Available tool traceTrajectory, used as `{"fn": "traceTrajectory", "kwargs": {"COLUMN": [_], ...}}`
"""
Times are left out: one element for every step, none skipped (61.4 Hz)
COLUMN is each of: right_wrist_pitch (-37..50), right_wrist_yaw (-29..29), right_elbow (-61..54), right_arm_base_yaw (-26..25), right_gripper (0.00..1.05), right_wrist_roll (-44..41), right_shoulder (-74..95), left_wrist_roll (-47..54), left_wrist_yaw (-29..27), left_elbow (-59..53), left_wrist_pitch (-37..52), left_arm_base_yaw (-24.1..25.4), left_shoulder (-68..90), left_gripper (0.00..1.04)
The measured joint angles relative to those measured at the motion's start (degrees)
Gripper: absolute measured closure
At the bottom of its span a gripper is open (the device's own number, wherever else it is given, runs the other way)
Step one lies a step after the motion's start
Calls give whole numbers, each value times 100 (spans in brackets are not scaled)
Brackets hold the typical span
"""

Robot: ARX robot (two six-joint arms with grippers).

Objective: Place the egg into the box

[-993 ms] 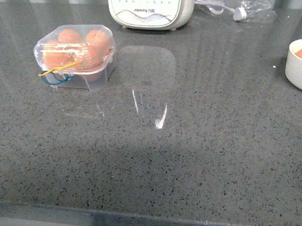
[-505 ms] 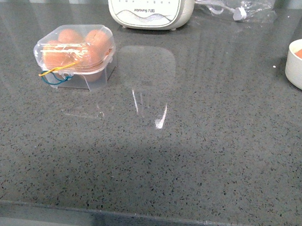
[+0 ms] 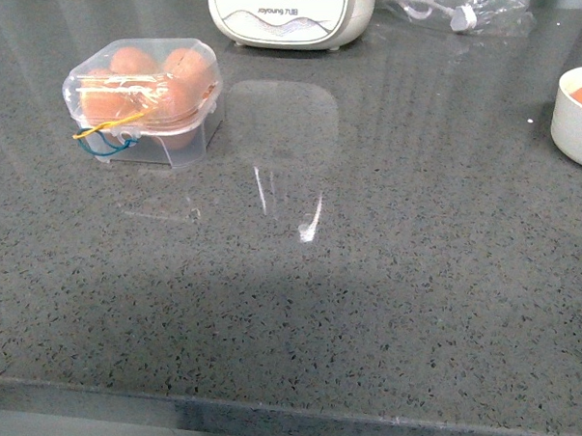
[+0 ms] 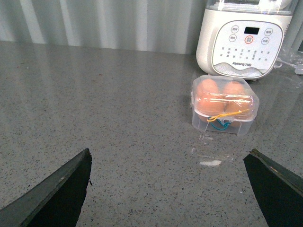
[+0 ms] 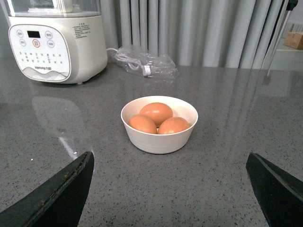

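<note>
Your right gripper point(image 5: 168, 198), jaws wide apart and empty, faces the white bowl point(image 5: 159, 137), where the egg point(image 5: 155, 112) lies among three. The box point(image 3: 143, 101), lid down, sits left of the cream appliance point(image 3: 292, 15); the left gripper point(image 4: 170, 189), also spread, faces it.

The box point(image 3: 146, 101) with eggs inside stands far left on the tabletop point(image 3: 371, 272); the appliance point(image 3: 292, 15) is behind it, the bowl point(image 3: 575, 119) holding three eggs far right.

Box point(image 3: 146, 99) and bowl point(image 3: 576, 119) sit slightly higher in frame.
</note>
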Motion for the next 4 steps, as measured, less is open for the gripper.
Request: {"fn": "traceTrajectory", "kwargs": {"right_wrist_pitch": [0,0,0,0], "right_wrist_yaw": [0,0,0,0], "right_elbow": [0,0,0,0], "right_arm_base_yaw": [0,0,0,0], "right_gripper": [7,7,7,7], "right_wrist_roll": [0,0,0,0], "right_shoulder": [0,0,0,0], "left_wrist_roll": [0,0,0,0], "left_wrist_yaw": [0,0,0,0], "left_elbow": [0,0,0,0], "left_wrist_pitch": [0,0,0,0], "left_arm_base_yaw": [0,0,0,0], "left_shoulder": [0,0,0,0], "left_gripper": [7,7,7,7]}}
